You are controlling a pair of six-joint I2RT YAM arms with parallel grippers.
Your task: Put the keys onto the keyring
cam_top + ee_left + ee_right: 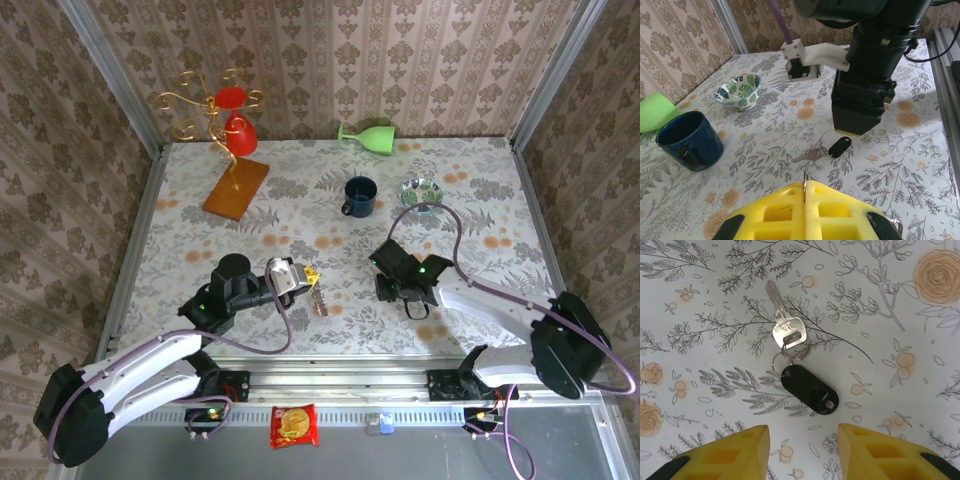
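Left tool (805,192) is pinched together on a thin wire, probably the keyring (805,176). Right tool (802,455), jaws apart, hovers over a key (788,332) lying on the desk (900,300), not yet threaded.

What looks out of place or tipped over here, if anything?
The green goblet lies on its side at the far edge of the table, while the blue mug and the patterned bowl stand upright. A red snack packet lies off the table, on the metal ledge in front of it.
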